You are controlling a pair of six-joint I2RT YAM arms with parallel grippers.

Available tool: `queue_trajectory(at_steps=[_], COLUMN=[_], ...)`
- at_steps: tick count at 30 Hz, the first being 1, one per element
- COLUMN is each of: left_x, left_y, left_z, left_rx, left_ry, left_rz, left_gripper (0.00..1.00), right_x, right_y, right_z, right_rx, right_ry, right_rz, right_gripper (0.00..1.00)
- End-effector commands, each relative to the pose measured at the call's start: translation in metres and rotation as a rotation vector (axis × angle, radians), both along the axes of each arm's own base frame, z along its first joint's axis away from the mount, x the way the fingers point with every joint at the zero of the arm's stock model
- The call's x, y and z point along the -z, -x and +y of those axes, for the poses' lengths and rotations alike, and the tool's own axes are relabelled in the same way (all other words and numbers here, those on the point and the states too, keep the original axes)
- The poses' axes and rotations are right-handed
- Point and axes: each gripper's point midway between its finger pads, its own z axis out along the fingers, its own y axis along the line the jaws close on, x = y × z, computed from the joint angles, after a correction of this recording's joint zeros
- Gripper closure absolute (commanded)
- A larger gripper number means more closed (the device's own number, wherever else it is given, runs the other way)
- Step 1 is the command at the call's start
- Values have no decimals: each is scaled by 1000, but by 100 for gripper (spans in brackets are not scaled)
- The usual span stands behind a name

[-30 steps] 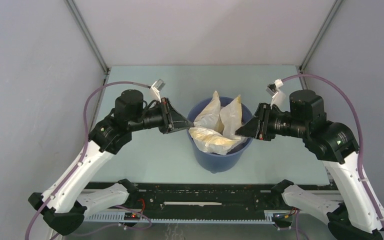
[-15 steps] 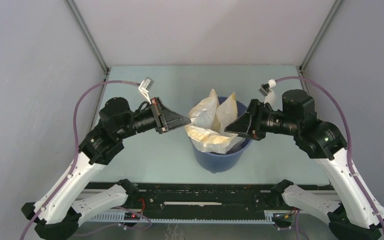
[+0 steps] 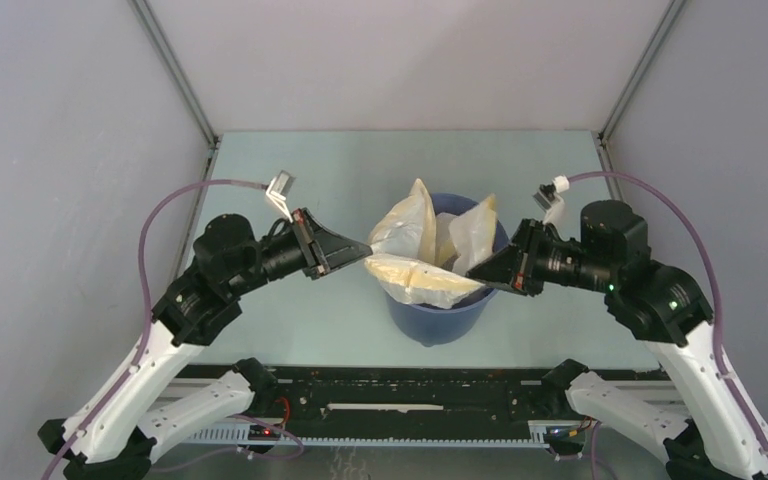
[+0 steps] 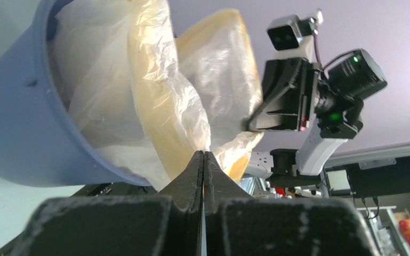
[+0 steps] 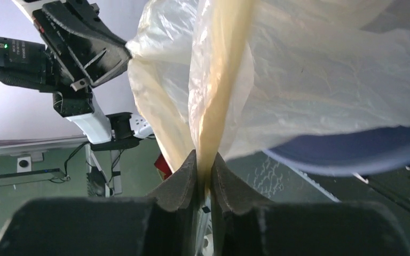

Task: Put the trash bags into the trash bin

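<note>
The thin, wrinkled, translucent cream-yellow plastic film bag (image 3: 415,275) sits partly inside the round blue plastic bucket (image 3: 438,318). Its crumpled body fills the bucket's mouth, two peaks of film stand above the rim, and a fold hangs over the near edge. The bucket stands on the pale green surface (image 3: 310,180).

The left gripper (image 3: 365,250) is at the bucket's left rim with its jaws pressed together on a corner of the film. The right gripper (image 3: 472,280) is at the bucket's right rim, its jaws pinched on the yellowish band of the bag, which runs down between the fingers in the right wrist view.

Several things could go wrong from here:
- **Tearing:** the film is thin and held from both sides, so pulling the two arms apart or pushing down unevenly could tear it or drag it out of one pinch.
- **Tipping or sliding:** nothing holds the bucket, and it looks light, so a sideways tug through the taut bag could tip it or move it across the surface.
- **Springing back:** the bag looks larger than the bucket, so trapped air or springy folds may lift it out again once it is let go.
</note>
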Motion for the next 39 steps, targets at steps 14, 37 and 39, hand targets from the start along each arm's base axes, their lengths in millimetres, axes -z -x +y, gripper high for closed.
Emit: queue_trajectory(at_steps=[14, 37, 39], left_x=[78, 69, 70], left_y=[18, 16, 16], left_z=[8, 8, 8], left_rx=[-60, -92, -91], left_ry=[8, -13, -18], left_rz=[292, 216, 212], left_gripper=[100, 100, 100], right_x=[47, -27, -14], right_y=[49, -9, -5], right_z=[-29, -4, -7], right_rx=[19, 3, 4], right_ry=[30, -232, -194], right_rz=[76, -69, -26], right_gripper=[88, 52, 67])
